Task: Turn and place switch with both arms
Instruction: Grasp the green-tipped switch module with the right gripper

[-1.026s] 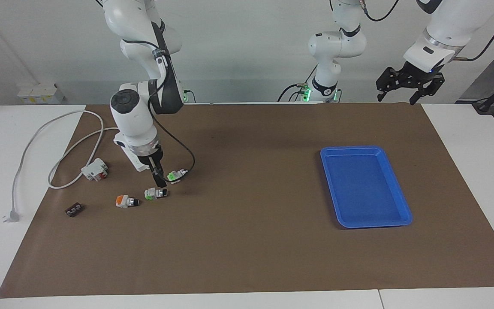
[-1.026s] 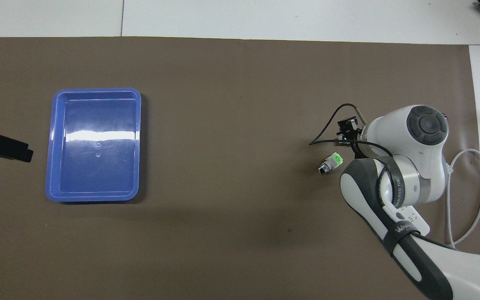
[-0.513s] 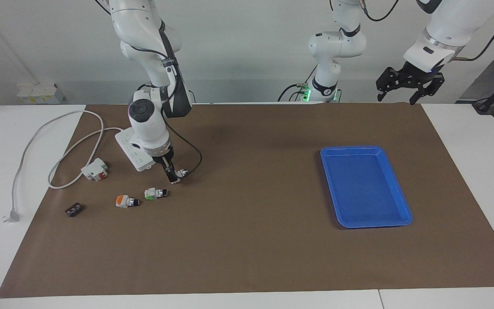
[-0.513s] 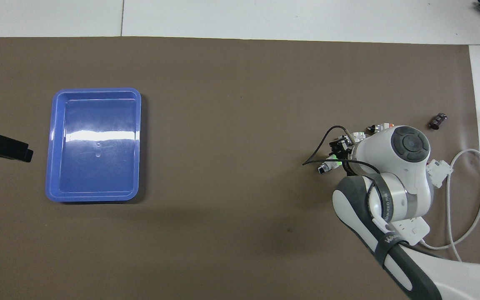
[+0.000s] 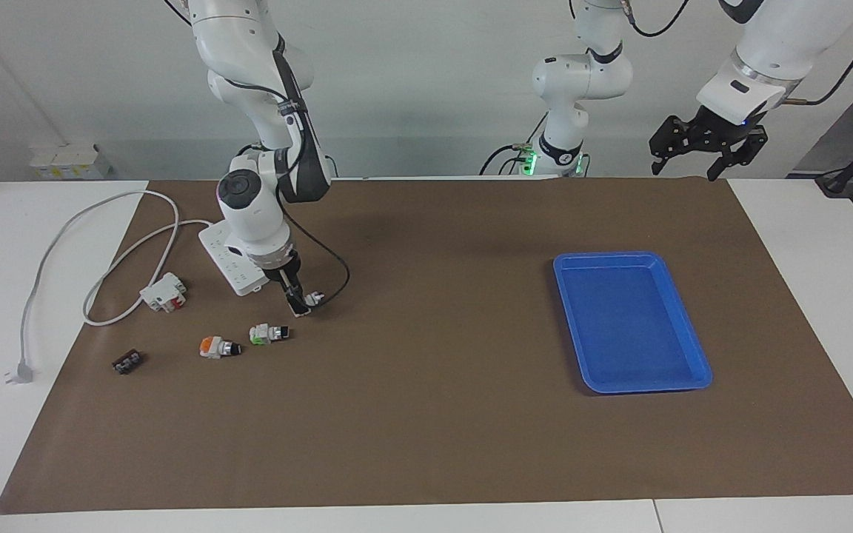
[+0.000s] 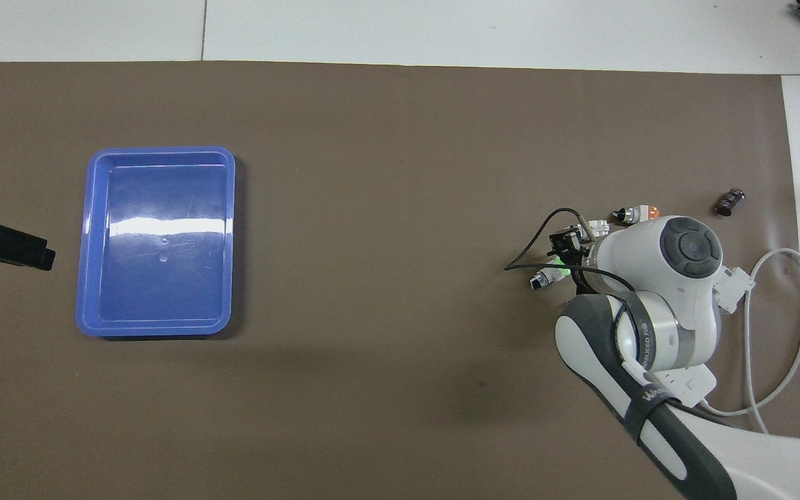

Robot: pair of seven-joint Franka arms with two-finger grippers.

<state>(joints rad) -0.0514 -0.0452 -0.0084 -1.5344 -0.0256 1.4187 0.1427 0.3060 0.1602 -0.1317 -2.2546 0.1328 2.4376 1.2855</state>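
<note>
While right gripper is down at switch: jaws apart, straddling it; cannot tell whether either finger touches.
Switch: lies on surface at right arm's end, near strip; green shows from above.
Grasp: centre jaws on white block, not on knob; close slowly so it does not skid; lift straight.
Left gripper: waits raised at tray's end, jaws apart.
Writing: white letters on right arm's sleeve, unreadable; none legible on switch.

White jointed arms, grey bands, black pincers, black cables.
</note>
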